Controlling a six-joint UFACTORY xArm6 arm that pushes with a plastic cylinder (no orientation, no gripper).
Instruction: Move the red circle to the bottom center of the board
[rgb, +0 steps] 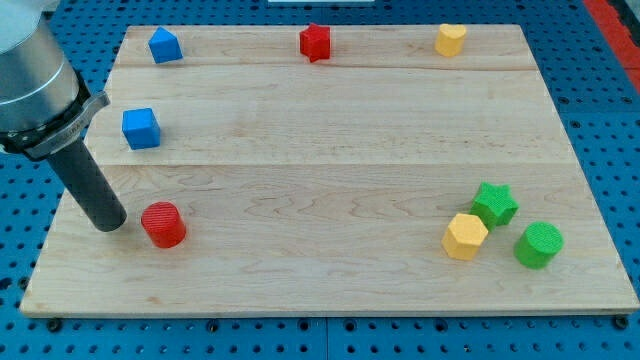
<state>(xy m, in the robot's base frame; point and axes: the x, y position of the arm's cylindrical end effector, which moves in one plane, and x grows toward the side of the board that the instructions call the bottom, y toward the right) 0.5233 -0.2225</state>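
The red circle (163, 224) is a short red cylinder lying on the wooden board (330, 150) near its lower left. My tip (109, 225) rests on the board just to the left of the red circle, with a small gap between them. The dark rod rises from the tip up and to the left to the grey arm at the view's top left corner.
A blue cube (141, 128) sits at the left and a blue block (165, 45) at the top left. A red star (315, 42) and a yellow block (451, 39) lie along the top. A green star (494, 204), a yellow hexagon (465, 236) and a green circle (539, 245) cluster at the lower right.
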